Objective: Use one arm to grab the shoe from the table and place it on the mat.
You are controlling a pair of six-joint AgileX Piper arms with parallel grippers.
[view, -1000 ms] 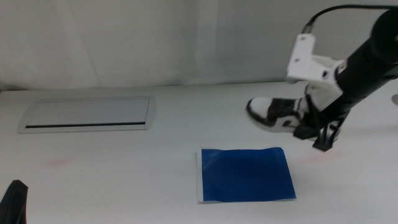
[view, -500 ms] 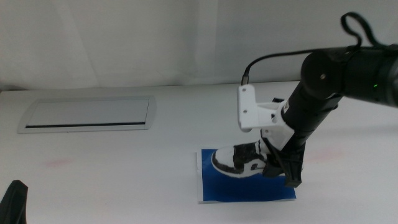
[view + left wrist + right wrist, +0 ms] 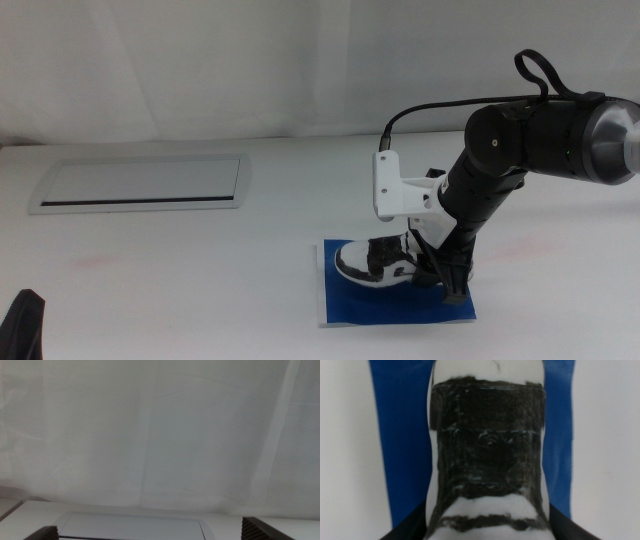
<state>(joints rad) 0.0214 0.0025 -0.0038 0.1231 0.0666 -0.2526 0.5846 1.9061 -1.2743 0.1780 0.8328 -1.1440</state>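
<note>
The black-and-white shoe is over the middle of the dark blue mat, toe pointing left and sole level at or just above the sheet. My right gripper comes down from the right arm and is shut on the shoe's heel end. In the right wrist view the shoe fills the middle with the mat showing on both sides of it, and dark jaws press its flanks. My left gripper waits at the bottom left corner of the table, jaws wide open and empty.
A grey inset panel lies at the back left of the table; it also shows in the left wrist view. A white curtain backs the table. A faint pink smudge marks the left side.
The right arm carried the shoe from the back right of the table forward and left to over the mat, then lowered it a little further in the last half second.
</note>
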